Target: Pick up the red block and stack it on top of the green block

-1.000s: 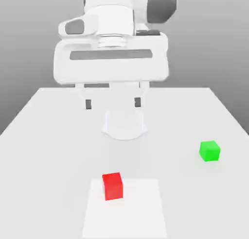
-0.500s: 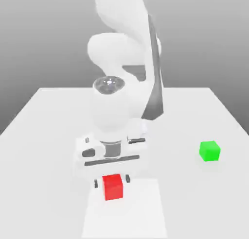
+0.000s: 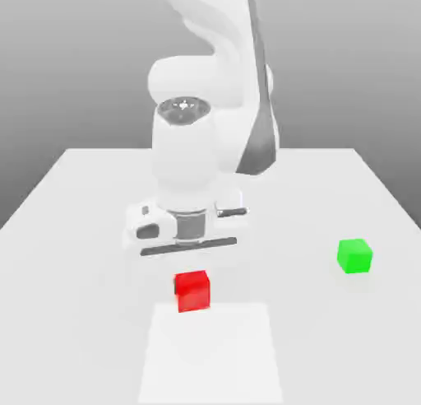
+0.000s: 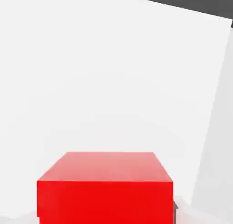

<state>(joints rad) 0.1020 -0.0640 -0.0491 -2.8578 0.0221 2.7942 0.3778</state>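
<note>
Close to the lens, just beyond the pale square (image 3: 210,362) marked out toward the near side, a red block (image 3: 192,292) sits clamped in the pincer (image 3: 192,290) of a white robot arm (image 3: 185,160). Its sides are gripped beneath the broad white hand, and it appears to be held up off the table (image 3: 74,313), though how high is hard to tell. The block looks close to level, one flat face toward the viewer.

The step in hand, by all appearances, is the lift and carry. Done well, it calls for a steady grip, a straight rise until the red block's underside is higher than the green block's top, and only then a sideways move. Travelling too low risks knocking the target away; turning the hand late could leave the faces out of line.

Farther back, toward the exterior view's right, the green block (image 3: 354,256) rests on the table, well apart from its red counterpart, with nothing on top. Bare surface lies between the two and around the green block, leaving room for the pincer to come down from above. The table's side edge runs beyond the green block, near enough to favor a centered, gentle release. Behind, the arm reaches over the table's middle, and the far edge lies against a gray backdrop.
</note>
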